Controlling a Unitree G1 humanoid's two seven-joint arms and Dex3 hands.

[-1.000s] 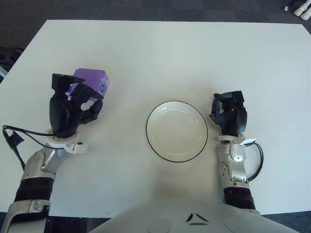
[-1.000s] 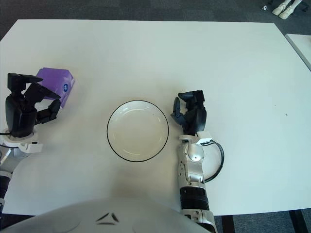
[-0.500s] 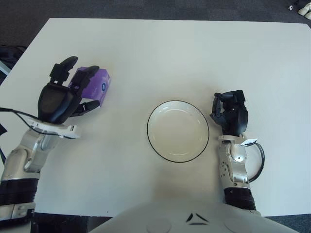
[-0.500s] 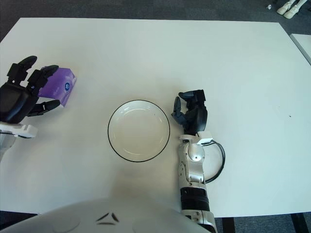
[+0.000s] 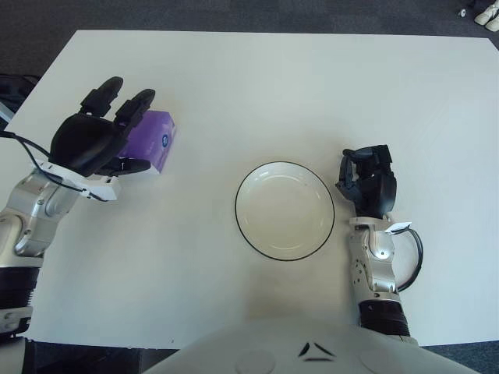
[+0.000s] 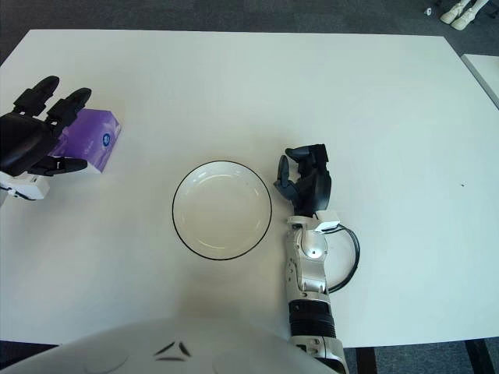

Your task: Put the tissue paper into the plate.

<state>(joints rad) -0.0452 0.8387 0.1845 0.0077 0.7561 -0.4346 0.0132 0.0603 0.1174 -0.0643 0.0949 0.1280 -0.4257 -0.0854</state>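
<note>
Right hand (image 5: 366, 181): parked on white table (image 5: 312, 86) just right of round white black-rimmed plate (image 5: 284, 210), fingers curled, empty. Plate: holds nothing. Left hand (image 5: 93, 144): poised over purple tissue paper pack (image 5: 152, 139) at left side of table, fingers (image 5: 132, 105) open at left and far edge of pack, thumb low at near side, no closed grasp visible. Step in hand, by judgement: reach-to-grasp. Next move calls for: close fingers around pack, lift, carry right to plate, release.

Setting: office or lab type room | Evidence: large plain white rectangular table (image 5: 257, 86); dark grey short-pile carpet floor (image 5: 234, 14) beyond far edge; white shoes (image 6: 456, 13) on floor, far right
</note>
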